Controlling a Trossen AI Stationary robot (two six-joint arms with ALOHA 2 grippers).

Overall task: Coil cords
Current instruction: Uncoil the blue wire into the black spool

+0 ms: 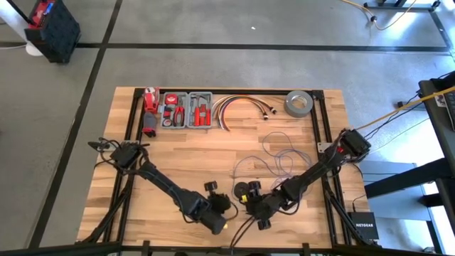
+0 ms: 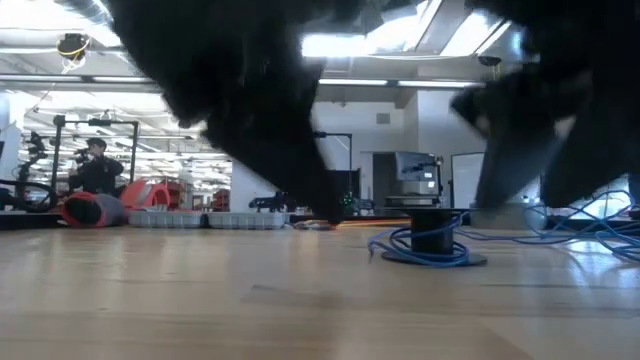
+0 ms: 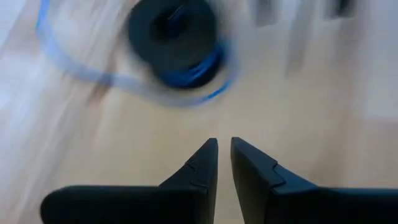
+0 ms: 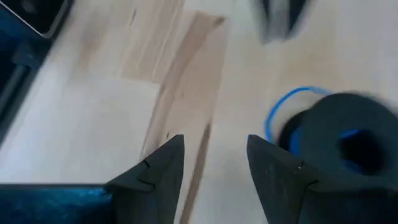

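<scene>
Table (image 1: 213,153): light wood butcher-block, black frame.
Tool tray (image 1: 185,110): grey, far edge – red-handled tools inside.
Red item (image 1: 149,107): just left of tray, red/black.
Cable bundle (image 1: 242,110): red/yellow/white, curved, plug ends, betw. tray & tape.
Tape roll (image 1: 299,104): grey, far right corner.
Person (image 2: 95,165): bkgd, low view – dark clothes.

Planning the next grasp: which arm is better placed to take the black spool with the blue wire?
Probably the right. Its gripper is open beside the spool, near the loose wire. The left gripper faces it nearly shut.
</scene>
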